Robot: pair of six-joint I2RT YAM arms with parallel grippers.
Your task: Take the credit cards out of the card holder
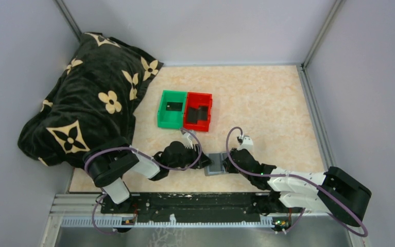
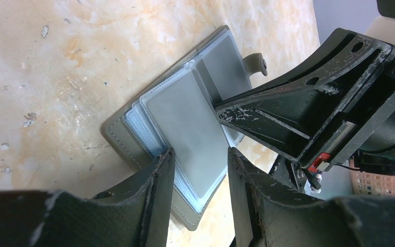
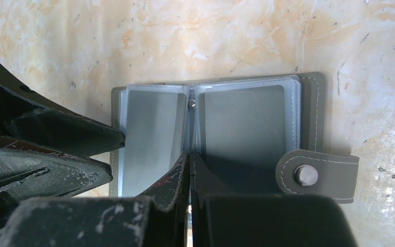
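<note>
One grey card holder (image 3: 316, 113) — open flat, clear-sleeved.

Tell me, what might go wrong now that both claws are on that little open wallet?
1. The left gripper straddles a stack of clear sleeves; it could pinch only plastic and drag the whole card holder.
2. The shut right gripper pins only the spine, so the holder may pivot.
3. The two grippers sit close together and might bump.

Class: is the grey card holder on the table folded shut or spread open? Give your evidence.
Spread open: the card holder shows both sleeve panels face up beside its spine, and the snap strap sticks out unfastened.
</note>
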